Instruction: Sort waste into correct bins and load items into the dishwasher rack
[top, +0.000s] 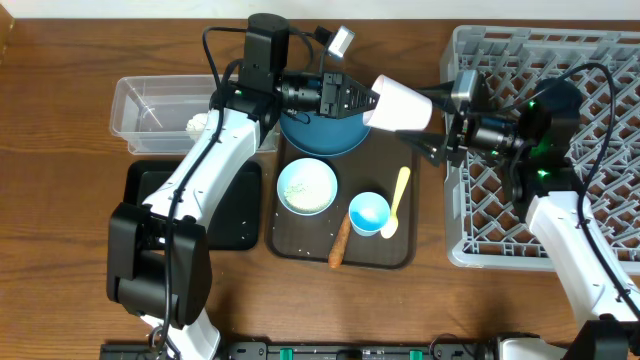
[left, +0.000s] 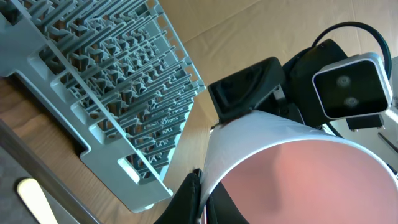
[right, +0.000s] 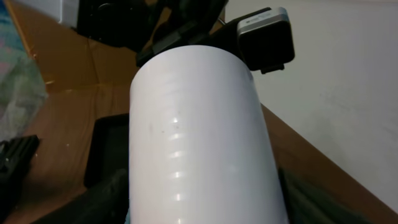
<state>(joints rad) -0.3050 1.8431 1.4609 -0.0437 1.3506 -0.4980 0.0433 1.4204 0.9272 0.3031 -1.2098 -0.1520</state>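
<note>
A: From above, where is the cup?
B: Upper middle, in the air between both arms; I think a handover toward the rack.
A: Left wrist?
B: Lower right, the left gripper pinches its rim.
A: Right wrist?
B: The right gripper flanks it; pressing or not, I cannot tell.

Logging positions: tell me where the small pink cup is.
Overhead view, upper centre: the small pink cup hangs between the left gripper and right gripper, right of the large dark-blue bowl.

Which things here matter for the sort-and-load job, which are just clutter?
Job: pink cup, dark-blue bowl, white bowl, blue cup, spoon, carrot stick, tissue, clear tub, black tray, rack.
Lying about: brown serving tray, table.
</note>
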